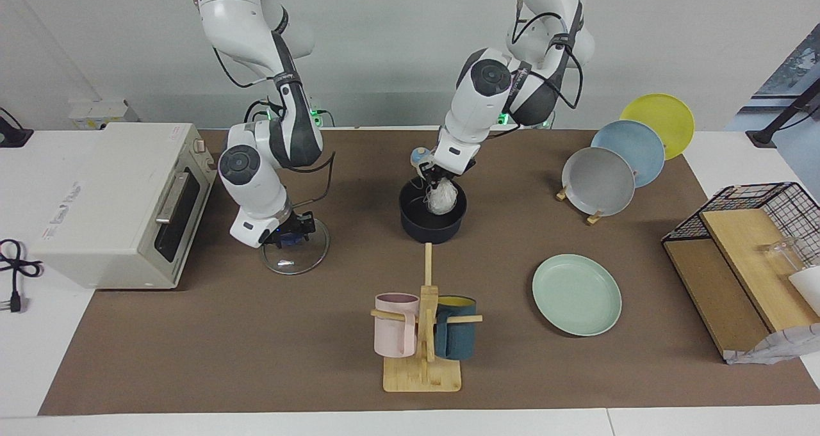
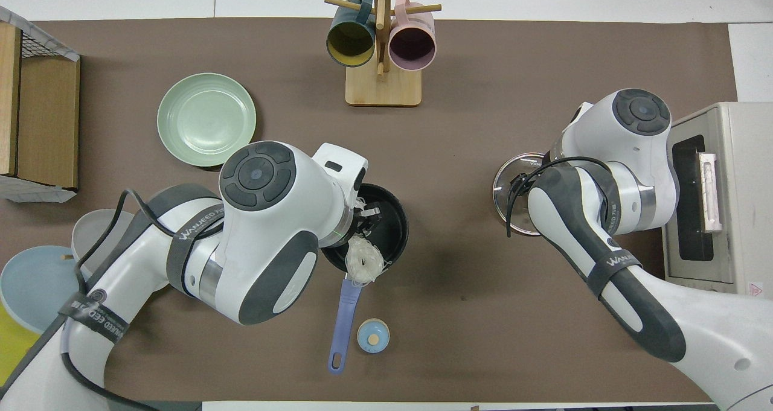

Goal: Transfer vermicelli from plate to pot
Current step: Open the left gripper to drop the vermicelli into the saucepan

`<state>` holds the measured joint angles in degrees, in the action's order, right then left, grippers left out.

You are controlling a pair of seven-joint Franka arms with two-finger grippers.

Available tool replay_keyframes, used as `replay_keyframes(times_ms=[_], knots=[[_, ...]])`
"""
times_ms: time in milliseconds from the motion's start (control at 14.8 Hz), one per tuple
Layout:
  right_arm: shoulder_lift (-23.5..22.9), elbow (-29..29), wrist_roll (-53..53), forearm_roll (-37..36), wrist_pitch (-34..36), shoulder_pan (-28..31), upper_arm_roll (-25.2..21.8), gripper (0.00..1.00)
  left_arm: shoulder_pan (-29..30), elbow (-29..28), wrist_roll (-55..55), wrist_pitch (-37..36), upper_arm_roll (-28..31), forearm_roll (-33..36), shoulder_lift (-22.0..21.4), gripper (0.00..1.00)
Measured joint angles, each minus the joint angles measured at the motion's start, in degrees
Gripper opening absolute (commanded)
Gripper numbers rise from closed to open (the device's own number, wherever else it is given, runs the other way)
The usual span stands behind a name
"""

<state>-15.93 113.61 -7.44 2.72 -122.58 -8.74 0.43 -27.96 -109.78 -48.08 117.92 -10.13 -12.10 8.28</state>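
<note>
The dark navy pot (image 1: 432,228) stands mid-table, its long blue handle (image 2: 344,314) pointing toward the robots. My left gripper (image 1: 432,178) is over the pot (image 2: 392,218). One whitish vermicelli nest (image 1: 442,197) is right below it, at the pot's rim nearer the robots. In the overhead view the nest (image 2: 364,260) overlaps the rim by the handle, and loose threads cling near the left gripper (image 2: 369,213). No second nest shows. The mint-green plate (image 1: 576,294) is bare and lies farther from the robots, toward the left arm's end (image 2: 206,119). My right gripper (image 1: 291,234) is down on a glass lid (image 1: 296,247).
A small blue round knob (image 2: 372,336) lies beside the pot's handle. A mug stand (image 1: 423,333) with a pink and a teal mug stands farther out. A toaster oven (image 1: 122,202) is at the right arm's end. A rack with a grey plate (image 1: 598,181) and a wire basket (image 1: 743,257) are at the left arm's end.
</note>
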Motion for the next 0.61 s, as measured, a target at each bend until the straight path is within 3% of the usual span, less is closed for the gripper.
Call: replay_keyframes(times_ms=[135, 472, 539, 606], knots=[[0.46, 0.01, 0.00, 0.06, 0.20, -0.36, 0.16, 0.44, -0.21, -0.49, 0.00, 2.16, -0.03, -0.01, 1.35, 0.00], [0.70, -2.36, 0.00, 0.01, 4.14, -0.89, 0.17, 0.43, -0.39, -0.93, 0.28, 6.31, -0.11, 0.00, 5.00, 0.00], [0.81, -4.28, 0.00, 0.01, 6.71, -1.20, 0.18, 0.43, -0.39, -0.93, 0.74, 6.48, -0.10, 0.00, 5.41, 0.99], [1.00, -6.57, 0.00, 0.02, 9.50, -1.47, 0.18, 0.43, -0.39, -0.93, 1.30, 6.48, -0.07, 0.01, 5.62, 1.00]])
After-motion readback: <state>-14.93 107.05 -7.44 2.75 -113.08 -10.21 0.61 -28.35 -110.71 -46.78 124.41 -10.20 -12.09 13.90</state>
